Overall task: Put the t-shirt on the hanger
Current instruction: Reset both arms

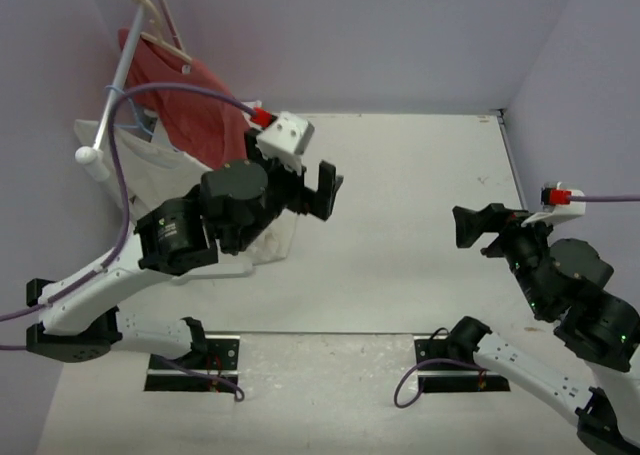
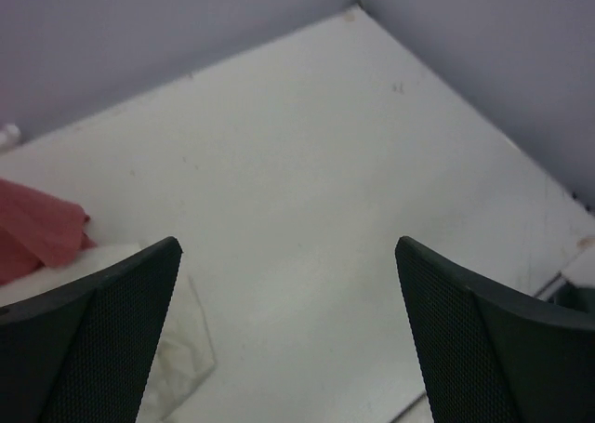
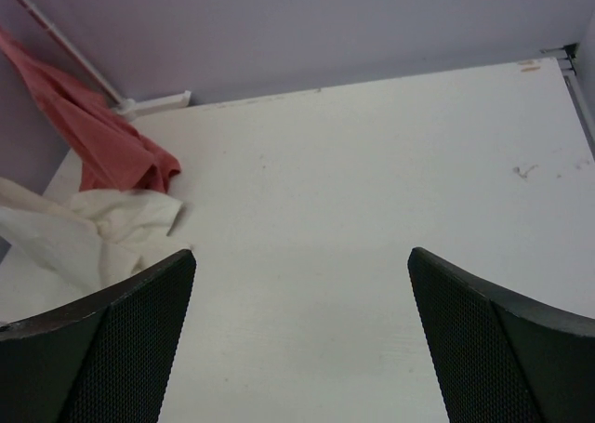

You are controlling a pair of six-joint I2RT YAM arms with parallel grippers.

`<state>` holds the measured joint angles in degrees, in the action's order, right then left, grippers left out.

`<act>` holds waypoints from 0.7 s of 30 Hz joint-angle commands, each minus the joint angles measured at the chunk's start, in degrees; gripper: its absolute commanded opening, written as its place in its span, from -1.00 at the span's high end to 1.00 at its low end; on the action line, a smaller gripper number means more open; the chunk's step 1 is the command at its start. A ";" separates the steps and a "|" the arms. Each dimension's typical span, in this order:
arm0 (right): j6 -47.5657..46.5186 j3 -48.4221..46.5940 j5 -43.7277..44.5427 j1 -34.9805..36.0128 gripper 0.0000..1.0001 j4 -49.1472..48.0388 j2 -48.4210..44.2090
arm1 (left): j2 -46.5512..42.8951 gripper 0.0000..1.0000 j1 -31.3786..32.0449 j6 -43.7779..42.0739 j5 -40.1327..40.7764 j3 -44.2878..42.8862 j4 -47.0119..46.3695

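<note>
We note a white tabletop (image 1: 420, 205), matt, under soft and even light. Pale lavender walls enclose it on three sides: a back wall (image 1: 350, 35), a right wall (image 1: 590, 75) and a left wall (image 1: 60, 35). Back and right walls meet at the far right corner (image 1: 498, 115). A small dark scuff (image 3: 525, 171) marks the surface near that corner. A seam (image 1: 330, 332) crosses the table near its front edge. A white rail (image 1: 126, 60) stands slanted at far left.

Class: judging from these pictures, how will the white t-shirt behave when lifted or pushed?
The t-shirt lies crumpled in soft folds, so it will probably sag and drape, not hold shape. It looks thin, so likely light. Pushed, it would probably bunch up.
</note>
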<state>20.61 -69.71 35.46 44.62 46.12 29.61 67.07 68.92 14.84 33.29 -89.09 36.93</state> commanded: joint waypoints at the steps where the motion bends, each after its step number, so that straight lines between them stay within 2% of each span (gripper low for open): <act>1: 4.04 -1.45 1.68 0.29 -0.97 8.45 -0.57 | 4.91 -1.00 -0.01 -7.64 18.42 -23.26 9.27; 3: 5.18 -1.85 2.11 0.29 -0.97 10.37 -2.27 | 9.15 -1.00 0.05 -9.32 25.10 -37.68 15.46; 6: 5.50 -3.01 2.28 0.29 -0.97 12.86 -5.27 | 8.07 -1.00 -0.01 -9.07 32.48 -42.62 22.08; 9: 5.17 -5.43 3.17 0.29 -0.97 15.53 -7.13 | -1.21 -1.00 -0.01 -1.42 35.79 -33.76 26.84; 10: 4.76 -6.21 3.90 0.29 -0.97 16.36 -7.27 | -7.73 -1.00 -0.24 -1.05 36.03 -29.65 26.58; 11: 4.64 -7.16 4.32 0.29 -0.97 17.36 -7.41 | -11.06 -1.00 -0.40 -1.62 36.18 -24.09 24.78; 14: 2.94 -8.92 5.46 0.29 -0.97 19.02 -7.50 | -19.19 -1.00 -2.23 -5.60 32.80 -16.30 19.27; 21: 3.10 -10.41 6.97 0.29 -0.97 21.92 -6.08 | -17.22 -1.00 -6.90 -13.07 30.96 -20.17 18.76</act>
<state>23.92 -78.72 40.08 44.62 64.51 21.41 44.44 63.47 7.46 64.88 -108.37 55.56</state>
